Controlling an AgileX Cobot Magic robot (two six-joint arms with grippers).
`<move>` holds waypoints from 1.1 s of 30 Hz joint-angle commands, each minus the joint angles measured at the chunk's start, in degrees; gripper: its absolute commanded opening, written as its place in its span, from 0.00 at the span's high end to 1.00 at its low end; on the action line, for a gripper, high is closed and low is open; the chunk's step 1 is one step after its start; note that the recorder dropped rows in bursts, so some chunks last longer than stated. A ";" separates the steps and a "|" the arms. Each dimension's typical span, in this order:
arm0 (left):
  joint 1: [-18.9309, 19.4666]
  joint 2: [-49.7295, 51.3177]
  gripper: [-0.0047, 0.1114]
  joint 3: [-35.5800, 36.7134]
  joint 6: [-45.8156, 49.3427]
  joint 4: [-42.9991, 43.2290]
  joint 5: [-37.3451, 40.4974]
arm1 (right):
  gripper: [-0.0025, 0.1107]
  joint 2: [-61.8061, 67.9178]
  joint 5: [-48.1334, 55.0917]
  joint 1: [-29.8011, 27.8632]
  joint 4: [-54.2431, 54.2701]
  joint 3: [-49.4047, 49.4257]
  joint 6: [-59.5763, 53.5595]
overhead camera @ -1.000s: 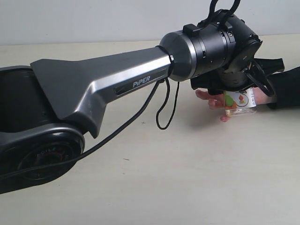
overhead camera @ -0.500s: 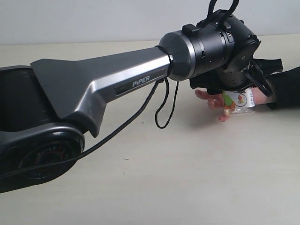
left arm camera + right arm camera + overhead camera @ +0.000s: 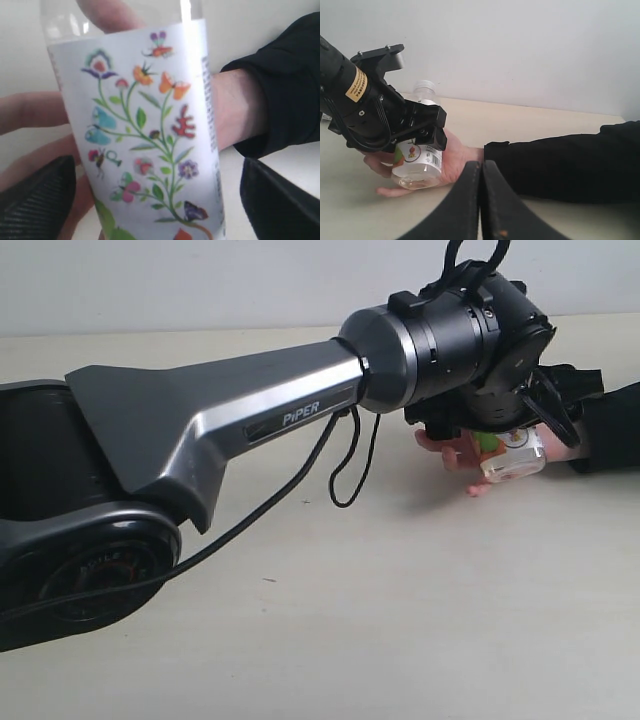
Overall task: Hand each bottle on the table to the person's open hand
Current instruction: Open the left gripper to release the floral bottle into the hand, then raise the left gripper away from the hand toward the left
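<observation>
A clear bottle with a floral fruit label lies tilted on the person's open hand, which rests palm up on the table. My left gripper straddles the bottle, open. Both black fingers stand off the label, and skin and table show in the gaps. From the right wrist view, the bottle sits in the palm under the left gripper's head. My right gripper is shut and empty, well above the table, pointing toward the black sleeve. No other bottle is in view.
The left arm's grey link stretches from its base at the left edge across to the hand. A black cable loop hangs beneath it. The person's black-sleeved forearm lies along the table's right side. A pale wall backs the table.
The left gripper's jaws have spread apart off the bottle. The bottle has tipped from upright to a slant in the palm. The right gripper has stayed put.
</observation>
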 commanded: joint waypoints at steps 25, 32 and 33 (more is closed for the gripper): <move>-8.25 -22.28 0.96 -0.10 27.85 -2.87 22.42 | 0.98 -0.16 -0.16 0.18 -0.07 0.20 0.20; -13.54 -30.42 0.96 7.28 30.72 0.89 22.55 | 0.98 -0.16 -0.14 0.18 1.02 0.20 0.20; -13.98 -31.91 0.96 9.20 30.72 1.55 22.55 | 0.98 -0.16 -0.14 0.18 1.02 0.20 0.20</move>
